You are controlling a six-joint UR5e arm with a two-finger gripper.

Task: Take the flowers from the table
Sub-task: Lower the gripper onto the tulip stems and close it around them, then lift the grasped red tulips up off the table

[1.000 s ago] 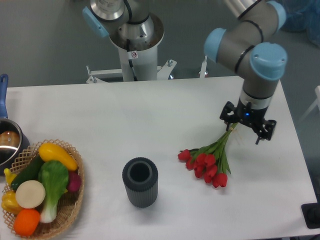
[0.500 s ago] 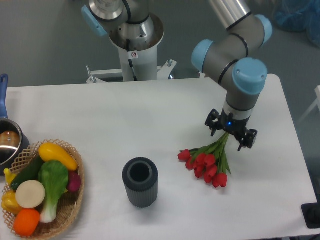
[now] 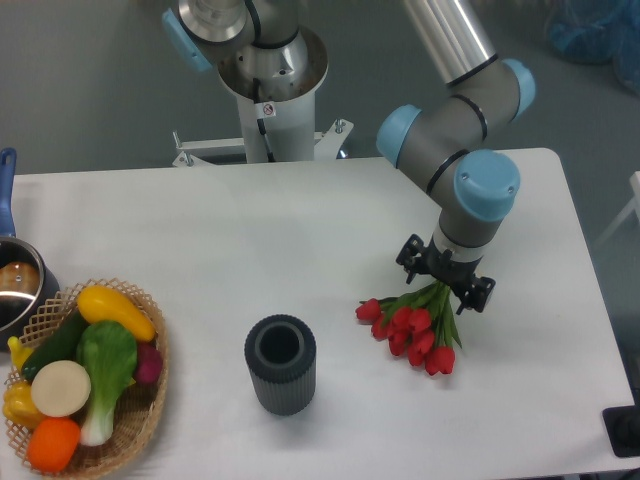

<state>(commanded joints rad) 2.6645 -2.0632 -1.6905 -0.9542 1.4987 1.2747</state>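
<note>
The flowers, a bunch of red tulips with green leaves, lie on the white table right of centre, blooms pointing toward the front. My gripper hangs straight down over the leafy upper part of the bunch. Its black fingers are spread on either side of the stems, open and gripping nothing. The stems themselves are hidden beneath the wrist.
A dark ribbed cylinder stands upright left of the flowers. A wicker basket of vegetables sits at the front left, with a pot behind it. The table's right edge runs well away from the flowers.
My gripper has travelled left and toward the front, from over the stem ends to over the leaves near the blooms. The flowers have stayed where they were.
</note>
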